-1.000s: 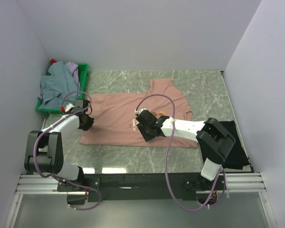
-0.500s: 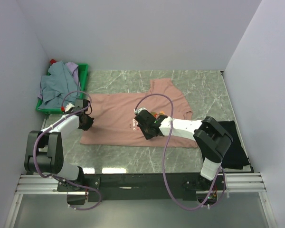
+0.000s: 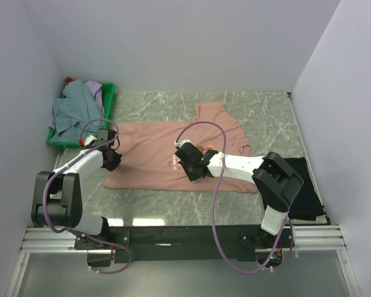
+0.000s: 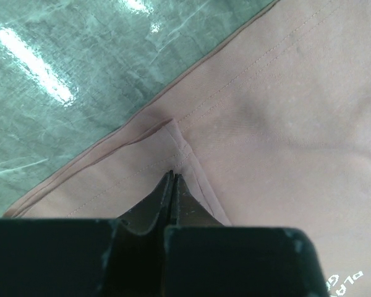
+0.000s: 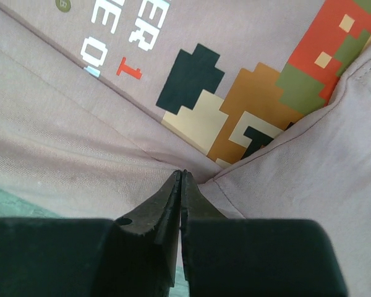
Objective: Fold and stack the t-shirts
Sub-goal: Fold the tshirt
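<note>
**Both claws down on the pink shirt, closed**

White walls box in a grey-green marbled table [image 3: 260, 111]. At its far left corner sits a green crate [image 3: 109, 93] heaped with a grey-blue t-shirt [image 3: 71, 114] and a lavender t-shirt [image 3: 96, 86], right beside the left arm.

Moving right, your left claw [image 3: 114, 161] sits at the left end of the salmon-pink t-shirt [image 3: 148, 145]. In the left wrist view its fingers are pressed together with no gap. The tips rest on the cloth just beside a small turned-over hem flap, close to the shirt's edge. You cannot tell from here whether any cloth is pinched between them.

The pink shirt lies spread across the middle of the table. Its long axis runs left to right, with the hem to the left and one sleeve pointing toward the far wall. Both claws are already on it, so nothing needs reaching. The left arm owns the hem end and the right arm owns the chest.

Your right claw [image 3: 190, 172] is on the shirt near the pixel-figure print [image 5: 235, 124], where a folded layer overlaps the design. Its fingers are also fully together, and creases run into the tips. I judge it has a pinch of cloth.

Farthest right, a black t-shirt [image 3: 306, 185] lies at the near right, partly under the right arm.
</note>
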Tool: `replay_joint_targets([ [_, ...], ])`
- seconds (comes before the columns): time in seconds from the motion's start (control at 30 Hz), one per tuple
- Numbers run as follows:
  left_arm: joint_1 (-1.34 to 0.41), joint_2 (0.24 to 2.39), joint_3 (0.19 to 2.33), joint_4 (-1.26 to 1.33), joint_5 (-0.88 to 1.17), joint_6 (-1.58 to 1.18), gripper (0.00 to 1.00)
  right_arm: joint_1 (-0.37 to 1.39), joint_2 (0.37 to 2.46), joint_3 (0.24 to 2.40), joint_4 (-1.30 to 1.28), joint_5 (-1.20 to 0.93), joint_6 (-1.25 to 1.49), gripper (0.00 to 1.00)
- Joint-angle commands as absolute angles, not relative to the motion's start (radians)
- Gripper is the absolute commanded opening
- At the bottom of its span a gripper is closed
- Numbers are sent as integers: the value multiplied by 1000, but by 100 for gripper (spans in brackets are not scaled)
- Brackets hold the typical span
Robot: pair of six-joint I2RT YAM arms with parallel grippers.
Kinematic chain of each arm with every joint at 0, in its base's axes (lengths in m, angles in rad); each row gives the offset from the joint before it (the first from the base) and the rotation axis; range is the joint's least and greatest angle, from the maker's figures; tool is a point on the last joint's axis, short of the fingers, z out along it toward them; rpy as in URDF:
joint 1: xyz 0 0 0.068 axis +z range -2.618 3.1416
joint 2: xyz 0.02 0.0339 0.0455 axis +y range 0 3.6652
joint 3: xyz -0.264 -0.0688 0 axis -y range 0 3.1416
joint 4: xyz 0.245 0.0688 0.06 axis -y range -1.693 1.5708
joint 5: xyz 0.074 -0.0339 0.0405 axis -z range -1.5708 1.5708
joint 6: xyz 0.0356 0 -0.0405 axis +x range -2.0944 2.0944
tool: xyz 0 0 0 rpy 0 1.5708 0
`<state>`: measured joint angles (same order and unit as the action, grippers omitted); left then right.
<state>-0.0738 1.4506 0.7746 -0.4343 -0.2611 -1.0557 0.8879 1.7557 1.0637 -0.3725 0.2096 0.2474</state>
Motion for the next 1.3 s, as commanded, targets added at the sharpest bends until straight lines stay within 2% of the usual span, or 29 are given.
replay_joint_targets([
  [0.0,-78,1413,815,-445,-298,-1049,1,891,1707,1060,-330,247,267,7],
  [0.1,-78,1404,819,-446,-305,-1049,1,888,1698,1052,-322,244,268,7],
  [0.27,-78,1427,839,-466,-330,-1069,36,887,1698,1049,-324,242,270,6],
  [0.4,-77,1463,851,-477,-339,-1103,41,887,1701,1052,-321,235,275,6],
  [0.6,-78,1534,874,-471,-311,-1123,39,887,1698,1051,-321,230,273,5],
  [0.7,-78,1540,877,-474,-308,-1126,34,887,1697,1046,-319,230,272,5],
  [1.03,-78,1467,871,-503,-301,-1121,8,885,1681,1034,-313,250,284,4],
  [1.27,-77,1410,868,-525,-301,-1115,2,882,1660,1012,-301,273,304,4],
])
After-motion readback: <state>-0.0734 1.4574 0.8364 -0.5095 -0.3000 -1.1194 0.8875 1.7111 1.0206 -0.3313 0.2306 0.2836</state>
